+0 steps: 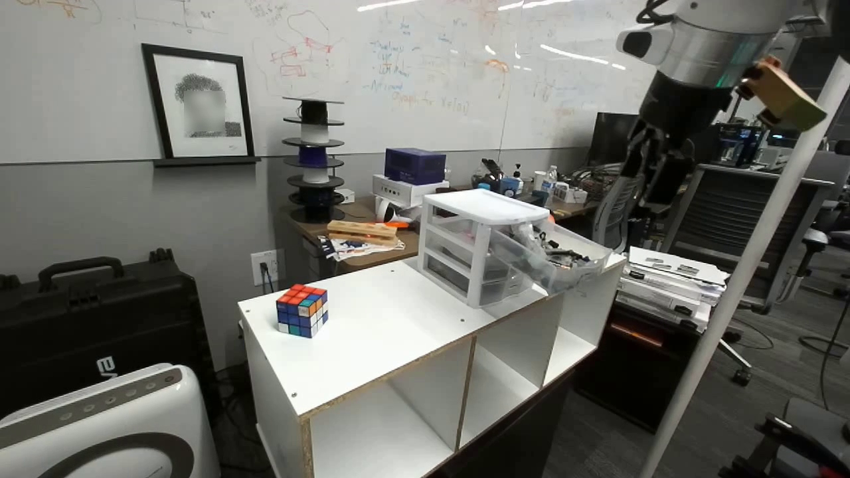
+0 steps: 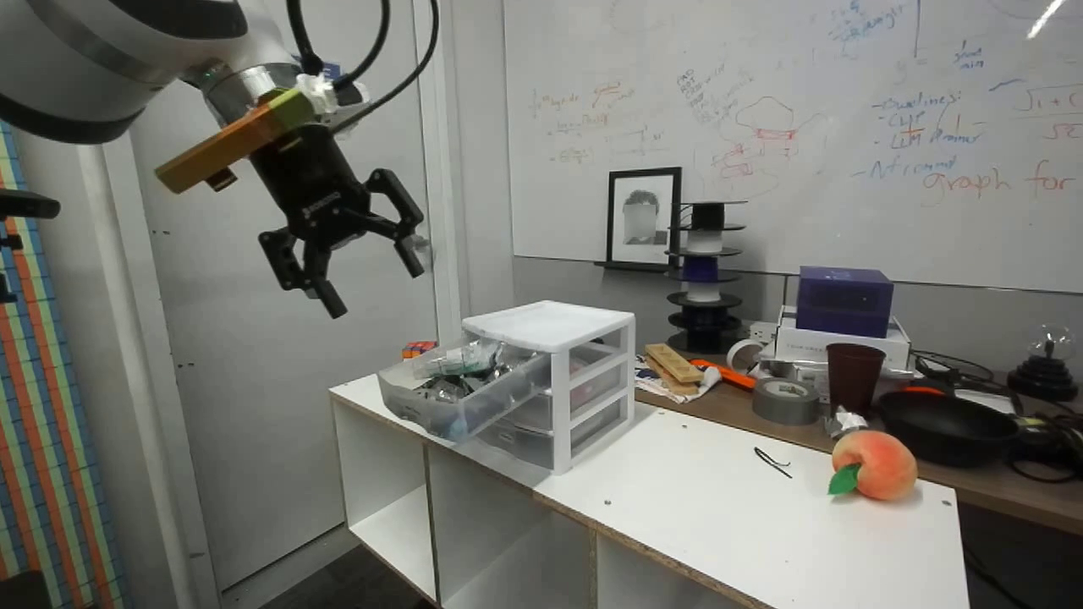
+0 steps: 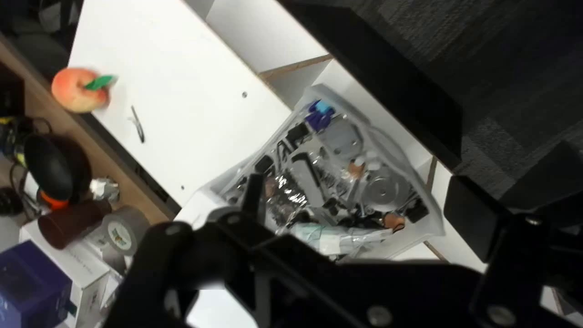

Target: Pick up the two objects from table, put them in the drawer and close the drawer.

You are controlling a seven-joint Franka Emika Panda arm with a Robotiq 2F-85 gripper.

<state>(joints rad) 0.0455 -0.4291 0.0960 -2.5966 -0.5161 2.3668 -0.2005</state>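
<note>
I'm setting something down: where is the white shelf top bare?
The shelf top is bare between the cube and drawer unit, and between that unit and the black strip near the peach. Crowded: the open drawer, the workbench behind.

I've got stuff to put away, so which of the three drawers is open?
The top drawer: it's pulled out with clutter inside; the middle drawer and bottom drawer are pushed in.
</note>
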